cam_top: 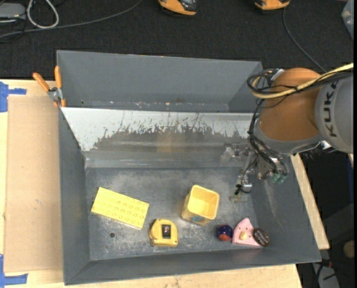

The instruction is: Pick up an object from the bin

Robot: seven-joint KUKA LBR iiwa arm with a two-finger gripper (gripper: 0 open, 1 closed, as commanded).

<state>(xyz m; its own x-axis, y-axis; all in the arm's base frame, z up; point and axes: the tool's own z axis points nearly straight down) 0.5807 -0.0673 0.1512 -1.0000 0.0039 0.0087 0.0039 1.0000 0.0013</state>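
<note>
Done: nothing is lifted; every thing lies on the floor of the grey metal bin (160, 95).
Fingers (243, 188): low at the bin's right, above bare floor; cannot tell how far open.
Nearest things: open yellow plastic cup (200, 204) just left and nearer; pink plastic wedge (244, 233) nearer, beside a small blue-and-red piece (224, 232).
Further left: yellow tape measure (164, 232), flat yellow studded plate (119, 207).
Left: choose, close, lift.
Hard to make out: dark round thing (261, 237) touching the wedge; which thing is aimed at.
</note>
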